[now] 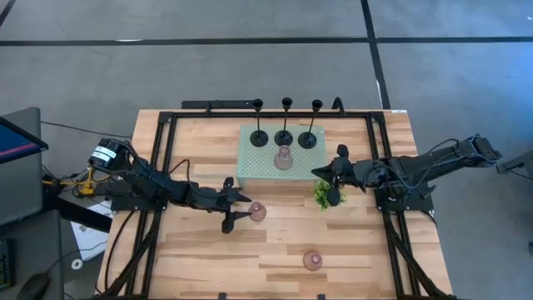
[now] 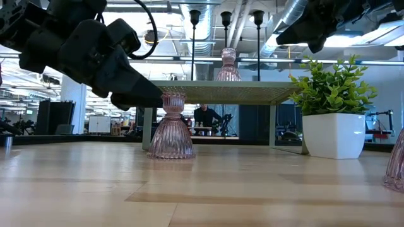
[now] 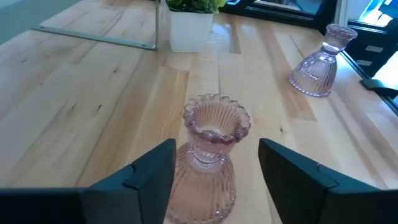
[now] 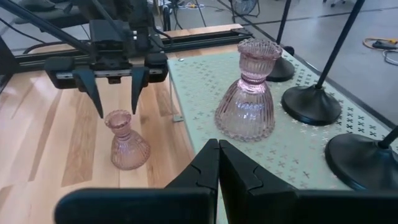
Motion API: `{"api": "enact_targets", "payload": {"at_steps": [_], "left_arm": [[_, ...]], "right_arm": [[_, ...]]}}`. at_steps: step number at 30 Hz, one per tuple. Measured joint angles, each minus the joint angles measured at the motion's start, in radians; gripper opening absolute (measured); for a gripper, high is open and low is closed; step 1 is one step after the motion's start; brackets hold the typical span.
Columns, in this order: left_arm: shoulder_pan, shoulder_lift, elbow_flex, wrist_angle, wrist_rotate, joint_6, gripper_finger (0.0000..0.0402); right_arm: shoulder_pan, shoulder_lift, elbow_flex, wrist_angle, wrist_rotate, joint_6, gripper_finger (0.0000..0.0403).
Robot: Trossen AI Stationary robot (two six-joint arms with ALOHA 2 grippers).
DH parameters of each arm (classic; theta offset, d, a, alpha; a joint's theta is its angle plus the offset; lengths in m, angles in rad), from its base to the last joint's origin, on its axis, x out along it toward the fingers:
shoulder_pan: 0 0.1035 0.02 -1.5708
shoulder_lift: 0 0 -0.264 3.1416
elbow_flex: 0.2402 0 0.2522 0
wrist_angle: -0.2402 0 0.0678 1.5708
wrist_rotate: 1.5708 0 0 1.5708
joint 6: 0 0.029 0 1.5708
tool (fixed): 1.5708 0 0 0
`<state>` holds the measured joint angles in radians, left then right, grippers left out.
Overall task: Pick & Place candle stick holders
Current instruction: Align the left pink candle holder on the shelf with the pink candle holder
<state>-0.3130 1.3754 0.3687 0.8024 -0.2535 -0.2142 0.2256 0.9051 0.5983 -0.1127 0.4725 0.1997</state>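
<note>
A pinkish glassy holder [image 1: 256,212] stands upright on its base on the wood table, near the middle. My left gripper [image 1: 243,208] is open, with one finger on either side of this holder's neck [image 3: 208,146]; I see no touch. A second pink holder [image 4: 245,93] and three black tall-stemmed holders [image 1: 284,133] stand on the pale green perforated tray [image 1: 250,167]. A third pink holder [image 1: 312,261] stands near the table's near edge. My right gripper [image 4: 217,162] is shut and empty, hovering at the tray's right side.
A small green plant in a white pot [image 1: 326,194] stands just near of the tray's right corner, below my right gripper. The tray stands on legs above the table [image 2: 214,91]. Bare wood lies at the table's near left. A dark frame runs along the table's sides.
</note>
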Motion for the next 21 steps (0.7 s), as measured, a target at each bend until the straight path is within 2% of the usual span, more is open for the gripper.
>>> {"api": "enact_targets", "payload": {"at_steps": [10, 21], "left_arm": [[0.000, 0.000, 0.000, 0.000, -0.012, -0.006, 0.0251], [0.000, 0.000, 0.000, 0.000, -0.015, -0.007, 0.0247]], "right_arm": [[0.000, 0.000, 0.000, 0.000, 0.000, 0.001, 0.0000], [0.001, 0.000, 0.000, 0.000, 0.000, 0.003, 0.0000]]}}
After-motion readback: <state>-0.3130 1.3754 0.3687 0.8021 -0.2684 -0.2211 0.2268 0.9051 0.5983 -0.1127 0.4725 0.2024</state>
